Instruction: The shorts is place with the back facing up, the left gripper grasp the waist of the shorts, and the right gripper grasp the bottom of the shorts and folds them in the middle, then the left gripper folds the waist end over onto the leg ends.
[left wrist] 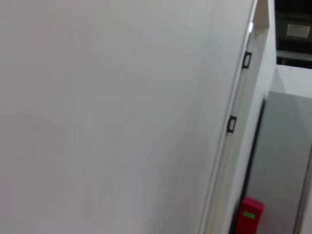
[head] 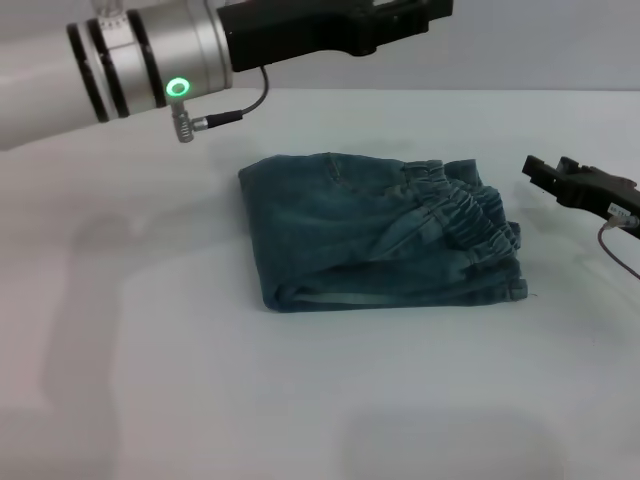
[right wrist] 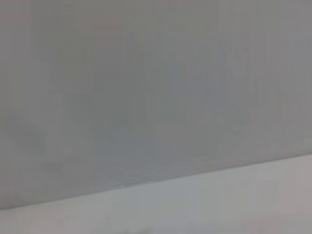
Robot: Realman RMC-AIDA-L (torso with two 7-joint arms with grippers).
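The blue denim shorts [head: 350, 235] lie folded into a compact rectangle in the middle of the white table [head: 150, 380] in the head view. The ruffled waist of the shorts [head: 472, 212] rests on top at the right side of the bundle. A pale flat hem edge [head: 345, 298] shows along the near side. The left gripper [head: 420, 15] is raised high above the far edge of the shorts, clear of the cloth. The right gripper [head: 537, 169] hovers just right of the waistband, not touching it. Neither wrist view shows the shorts.
The left arm's silver wrist with its green ring [head: 178, 88] and a thin black cable [head: 240, 110] hang over the far left of the table. The left wrist view shows a pale wall and a red box [left wrist: 248, 214].
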